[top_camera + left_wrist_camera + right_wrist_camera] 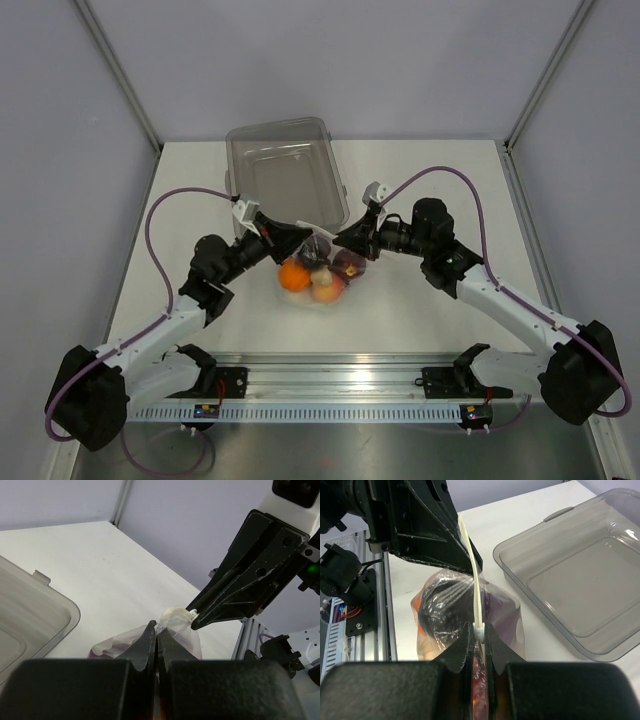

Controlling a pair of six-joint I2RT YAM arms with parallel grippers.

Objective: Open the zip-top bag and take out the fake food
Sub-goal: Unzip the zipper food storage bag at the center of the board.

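Observation:
The zip-top bag sits at the table's middle, held up by its top edge between both grippers. Inside it shows fake food: an orange piece, a peach one and a dark red one. My left gripper is shut on the bag's top corner, fingertips pressed together. My right gripper is shut on the small white slider of the white zip strip, and reaches in from the right. The bag bulges below the strip, which still looks closed.
The rigid clear bin stands just behind the bag, close to both grippers. An aluminium rail runs along the near edge with the arm bases on it. Grey walls enclose the white table.

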